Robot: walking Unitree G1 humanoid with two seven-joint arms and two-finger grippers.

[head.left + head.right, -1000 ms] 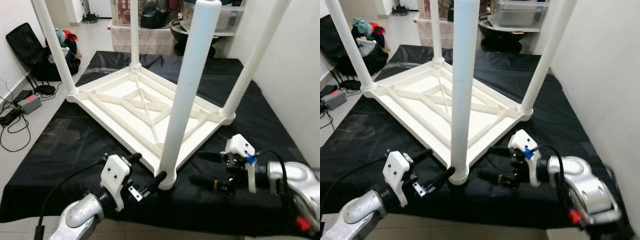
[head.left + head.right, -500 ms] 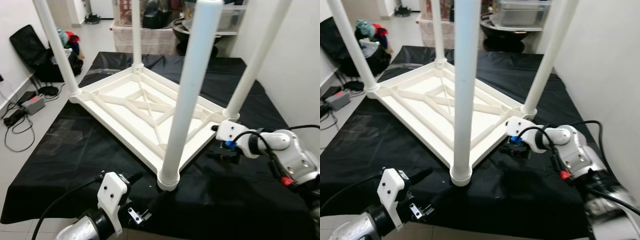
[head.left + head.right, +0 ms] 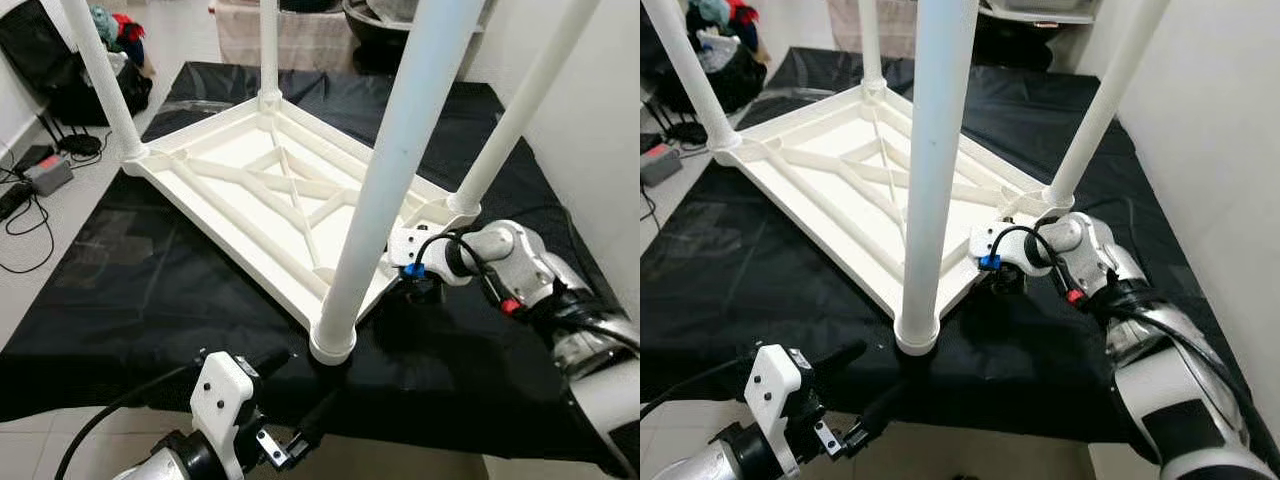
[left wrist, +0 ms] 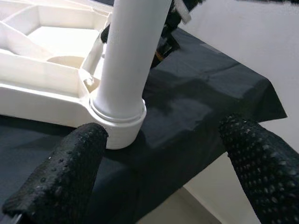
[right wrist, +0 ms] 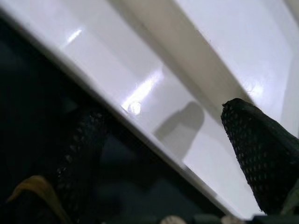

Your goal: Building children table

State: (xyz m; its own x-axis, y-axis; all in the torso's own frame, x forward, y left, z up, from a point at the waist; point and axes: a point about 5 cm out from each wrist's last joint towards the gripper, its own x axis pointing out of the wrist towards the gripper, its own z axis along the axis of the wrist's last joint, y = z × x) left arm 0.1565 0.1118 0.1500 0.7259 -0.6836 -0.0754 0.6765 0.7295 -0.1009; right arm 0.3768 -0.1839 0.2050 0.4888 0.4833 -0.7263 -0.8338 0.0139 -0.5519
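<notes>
The white children's table [image 3: 262, 205] is seen upside down on a black sheet [image 3: 120, 290], four legs upright; the right gripper [image 3: 1002, 282] is set at the table's rim beside the near-right leg [image 3: 505, 125], jaws released astride the rim; the left gripper [image 3: 290, 405] is held low before the nearest leg [image 3: 385, 190], jaws released.

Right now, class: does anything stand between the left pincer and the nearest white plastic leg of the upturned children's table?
Nothing visible does. The left pincer is open, and only bare black cloth lies between it and the leg's base.
</notes>
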